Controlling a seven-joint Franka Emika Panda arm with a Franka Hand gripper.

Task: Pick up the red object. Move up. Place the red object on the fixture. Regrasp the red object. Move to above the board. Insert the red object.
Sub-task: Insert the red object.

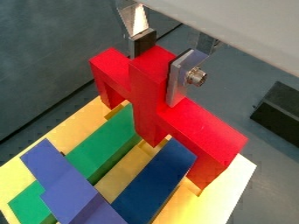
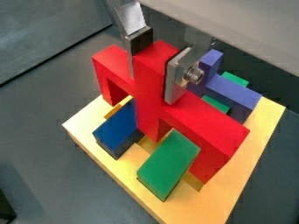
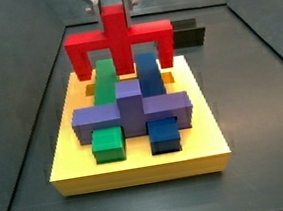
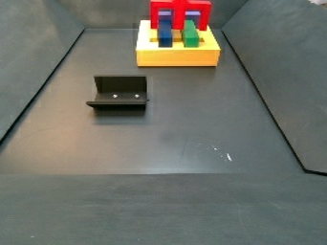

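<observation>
— Item one, the gripper point(image 1: 160, 54): how is it recorded?

— It is recorded above the board point(image 3: 140, 163), its jaws clamped on the upright stem of the red object point(image 1: 163, 105). In both wrist views one silver finger point(image 2: 177, 77) is seen flat against a side of the stem, the other finger point(image 1: 142, 40) against the opposite side.

— And the red object itself?

— It is listed as held between the jaws, crossbar level, its two legs pointed down just below the fingers toward the board's far end. Whether the legs are seated in the slots cannot be told.

— What is entered beneath the jaws?

— A green block point(image 2: 170, 166) and a blue block point(image 2: 117, 131) lying in the board, with a purple block point(image 3: 131, 111) nearer the front in a side view.

— The fixture?

— The fixture point(image 4: 119, 94) is logged on the grey floor, well apart from the jaws and the board.
</observation>
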